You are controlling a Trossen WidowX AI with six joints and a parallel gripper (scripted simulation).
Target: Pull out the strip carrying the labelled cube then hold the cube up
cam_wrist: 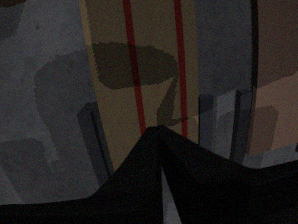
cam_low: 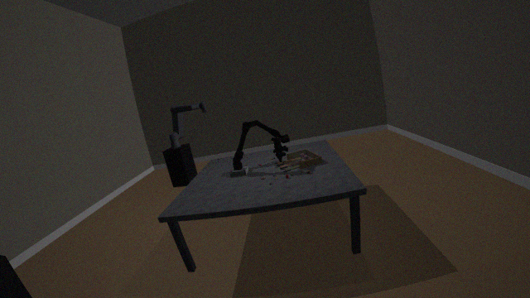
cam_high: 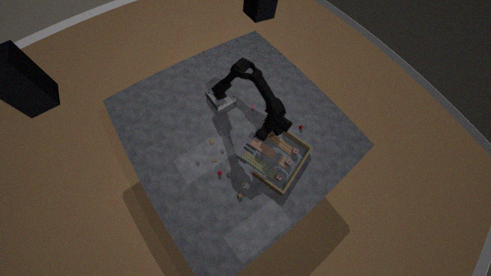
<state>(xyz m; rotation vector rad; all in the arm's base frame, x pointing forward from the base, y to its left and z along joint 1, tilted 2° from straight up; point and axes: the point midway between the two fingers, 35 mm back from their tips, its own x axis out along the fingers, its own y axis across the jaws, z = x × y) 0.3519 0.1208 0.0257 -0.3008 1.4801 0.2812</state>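
My gripper (cam_high: 261, 135) (cam_low: 281, 161) (cam_wrist: 156, 133) is shut and empty. Its fingertips are low over the near part of the tan strip with red lines (cam_high: 281, 143) (cam_wrist: 106, 30); whether they touch it I cannot tell. That strip looks unbroken, with a pinkish cube (cam_high: 295, 151) at its far end. The plain pinkish strip (cam_high: 264, 147) (cam_wrist: 277, 40) has a gap before its far piece, where a second cube (cam_high: 288, 162) sits. The dotted strip (cam_high: 253, 161) also looks split before its far piece, which carries a third cube (cam_high: 279, 177). The cubes' labels are too small to read.
A wooden tray wall (cam_high: 268, 182) surrounds the strips' far ends. Dark guide posts (cam_wrist: 205, 120) stand beside the strips' near ends. A red object (cam_high: 301, 126) stands behind the tray, another red object (cam_high: 219, 173) in front. Several small blocks lie around, including a tan one (cam_high: 239, 195).
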